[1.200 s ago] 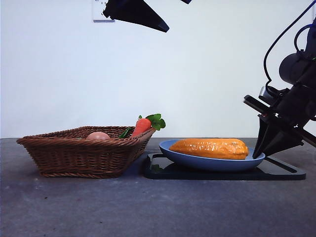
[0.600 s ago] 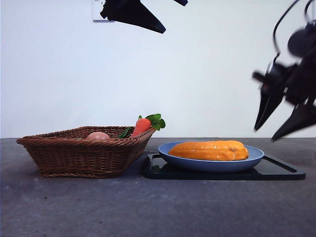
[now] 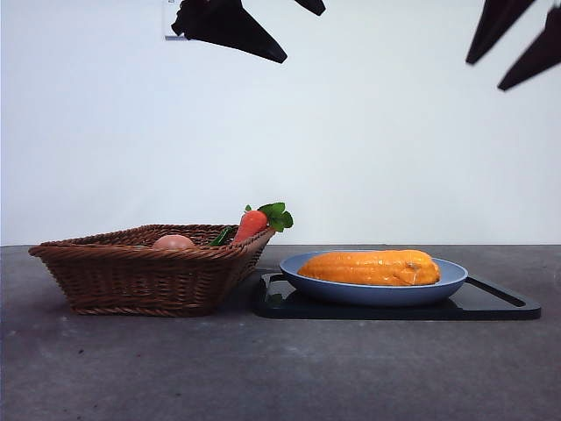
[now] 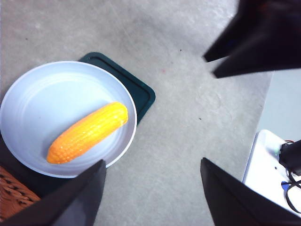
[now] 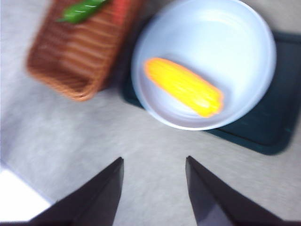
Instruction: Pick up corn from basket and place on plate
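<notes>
Our right hand (image 3: 513,48) hangs high at the top right of the front view, its two black jaws spread apart and empty; its own wrist view (image 5: 153,188) shows the same gap between the jaws, with bare bench beneath. Our left hand (image 3: 263,31) waits at the top left of the front view, and its wrist view (image 4: 150,188) shows its jaws wide apart too, holding nothing. That same wrist view also catches the other arm's dark jaws in a far corner, which the right wrist view does not show.

Below the hands, the corn (image 3: 372,267) lies flat on the blue plate (image 3: 368,292), free of both hands. From the front we see only its long orange side above the rim; the wrist views (image 4: 87,132) (image 5: 184,86) look down on it and show it lying diagonally across the plate's middle, within the rim (image 4: 28,94) (image 5: 254,42).

The plate sits on a flat black tray (image 3: 491,307), whose corners stick out past the plate in both wrist views (image 4: 141,92) (image 5: 263,132).

To the left, just beside the tray, stands the wicker basket (image 3: 140,279). The front view shows a carrot (image 3: 252,223) leaning up over its right rim and a pinkish round thing (image 3: 173,241) inside; the blurred right wrist view gives the basket (image 5: 70,56) with a green chili pepper, and the left wrist view only a sliver of it (image 4: 14,197).

The grey bench (image 3: 280,368) carries everything.
</notes>
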